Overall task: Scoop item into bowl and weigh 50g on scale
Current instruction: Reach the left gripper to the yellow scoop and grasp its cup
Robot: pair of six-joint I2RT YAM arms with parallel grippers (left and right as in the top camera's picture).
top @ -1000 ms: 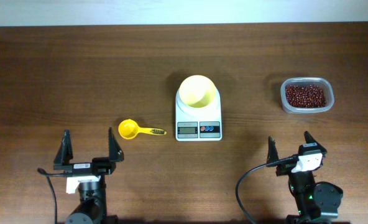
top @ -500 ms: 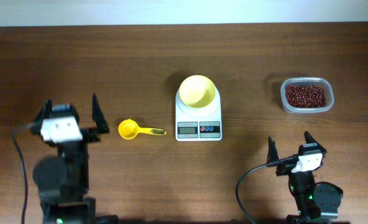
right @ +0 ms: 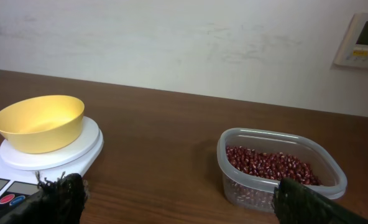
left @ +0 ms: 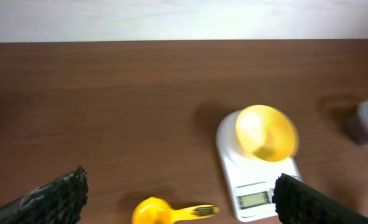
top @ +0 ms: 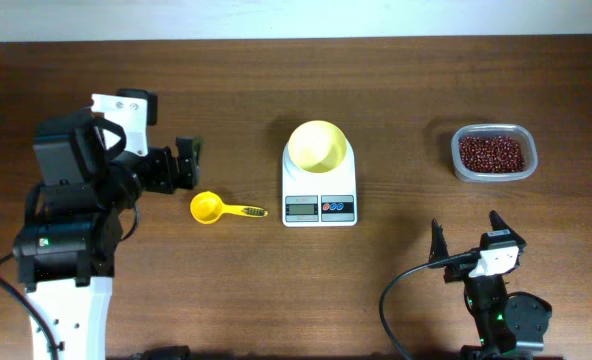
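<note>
The reddish-brown beans (top: 491, 153) fill a clear tub (top: 462, 170) at the right; they also show in the right wrist view (right: 268, 165). The pale-yellow bowl (top: 318, 146) stands empty on the white scale (top: 319, 208) at the table's centre, and both show in the left wrist view, bowl (left: 265, 132) and scale (left: 252, 186). A bright-yellow scoop (top: 216, 208) lies left of the scale. My left gripper (top: 188, 165) is open and empty, raised just left of and behind the scoop (left: 162, 213). My right gripper (top: 466, 238) is open and empty near the front edge, apart from the tub.
The left arm's body (top: 71, 200) stands over the left part of the table. The right arm's base and cable (top: 401, 290) sit at the front right. A pale wall (right: 171, 37) runs behind the table's far edge.
The left arm has risen from its rest at the front left and swung back and right, bringing its open gripper close to the scoop. The right arm has not moved.
</note>
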